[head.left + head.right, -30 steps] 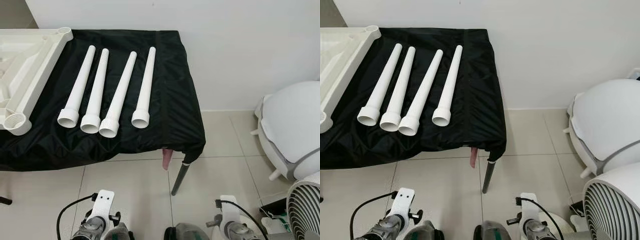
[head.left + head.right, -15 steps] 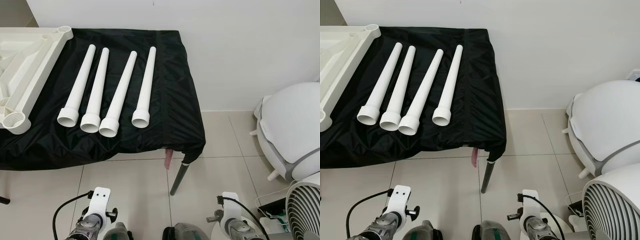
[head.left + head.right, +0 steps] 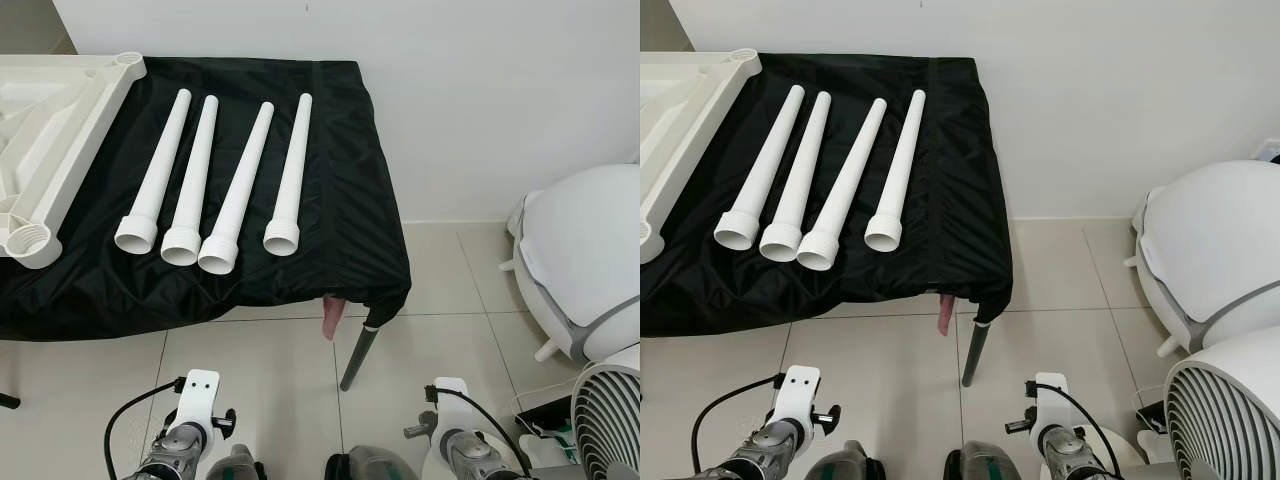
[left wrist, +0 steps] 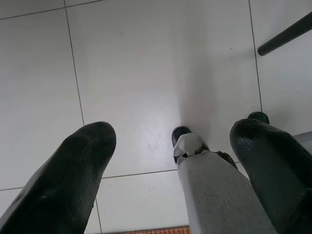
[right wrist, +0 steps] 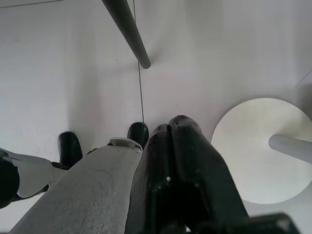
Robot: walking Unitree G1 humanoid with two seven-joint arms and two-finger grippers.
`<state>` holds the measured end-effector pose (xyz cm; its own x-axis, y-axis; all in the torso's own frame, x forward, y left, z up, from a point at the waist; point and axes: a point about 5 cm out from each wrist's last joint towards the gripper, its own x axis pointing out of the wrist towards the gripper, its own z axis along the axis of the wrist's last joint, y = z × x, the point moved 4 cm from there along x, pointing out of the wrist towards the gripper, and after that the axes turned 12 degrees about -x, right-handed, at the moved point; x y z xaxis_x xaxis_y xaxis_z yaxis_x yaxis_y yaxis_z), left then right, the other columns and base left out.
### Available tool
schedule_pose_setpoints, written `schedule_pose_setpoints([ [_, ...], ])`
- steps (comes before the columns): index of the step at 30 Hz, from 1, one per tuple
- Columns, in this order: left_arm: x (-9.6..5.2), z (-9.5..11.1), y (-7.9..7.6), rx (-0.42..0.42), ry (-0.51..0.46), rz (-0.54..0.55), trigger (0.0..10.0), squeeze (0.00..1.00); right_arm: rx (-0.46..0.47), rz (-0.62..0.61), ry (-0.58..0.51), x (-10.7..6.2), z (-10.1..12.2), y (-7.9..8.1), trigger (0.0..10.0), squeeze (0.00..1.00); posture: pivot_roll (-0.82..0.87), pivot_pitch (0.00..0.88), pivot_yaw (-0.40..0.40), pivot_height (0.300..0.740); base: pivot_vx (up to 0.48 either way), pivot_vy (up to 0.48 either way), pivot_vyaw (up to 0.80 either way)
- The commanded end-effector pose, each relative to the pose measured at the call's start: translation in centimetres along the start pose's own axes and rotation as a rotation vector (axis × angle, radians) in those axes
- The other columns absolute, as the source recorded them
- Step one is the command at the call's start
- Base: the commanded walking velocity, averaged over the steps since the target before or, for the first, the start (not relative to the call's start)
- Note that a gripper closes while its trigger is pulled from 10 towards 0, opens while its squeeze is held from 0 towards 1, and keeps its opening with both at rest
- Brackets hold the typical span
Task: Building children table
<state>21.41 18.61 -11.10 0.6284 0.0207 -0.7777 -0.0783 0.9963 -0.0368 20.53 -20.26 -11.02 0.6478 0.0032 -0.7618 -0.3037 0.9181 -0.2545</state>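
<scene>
Several white tapered table legs (image 3: 240, 180) lie side by side on a table under a black cloth (image 3: 345, 230), their threaded wide ends toward me. The white children's table top (image 3: 60, 120) lies upside down at the cloth's left end, with a round corner socket (image 3: 32, 244) at its near corner. Both arms hang low in front of the table. The left gripper (image 4: 173, 141) is open over the tiled floor with nothing between its fingers. The right gripper (image 5: 170, 131) is shut and empty, pointing down at the floor.
A black metal table leg (image 3: 360, 355) stands at the near right corner, with a pink strip (image 3: 331, 318) hanging beside it. A white rounded object (image 3: 585, 250) and a white fan (image 3: 610, 410) stand on the right. The fan's round base (image 5: 258, 151) lies near the right gripper.
The head view has shifted slightly. Both wrists at the bottom have risen a little, and the right wrist has then edged left. The legs and table top have not moved.
</scene>
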Motion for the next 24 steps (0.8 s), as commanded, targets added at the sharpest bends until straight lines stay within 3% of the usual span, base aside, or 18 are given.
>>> schedule_pose_setpoints([
  [1,-0.04,-0.13,0.21,-0.005,0.005,0.004,10.0,0.00,0.006,0.002,0.004,-0.04,-0.15,0.02,10.0,0.00,-0.12,0.000,-0.003,0.740,0.000,0.000,0.00],
  [12,-0.07,-0.02,0.73,-0.026,-0.002,0.029,10.0,0.00,-0.004,0.008,-0.002,-0.07,-0.16,0.30,10.0,0.00,-0.12,0.000,0.002,0.740,0.000,0.000,0.00],
  [24,0.00,0.45,1.09,-0.040,-0.012,0.046,10.0,0.00,-0.002,0.010,-0.006,-0.12,-0.25,0.32,10.0,0.00,-0.12,0.000,-0.001,0.740,0.000,0.377,0.00],
])
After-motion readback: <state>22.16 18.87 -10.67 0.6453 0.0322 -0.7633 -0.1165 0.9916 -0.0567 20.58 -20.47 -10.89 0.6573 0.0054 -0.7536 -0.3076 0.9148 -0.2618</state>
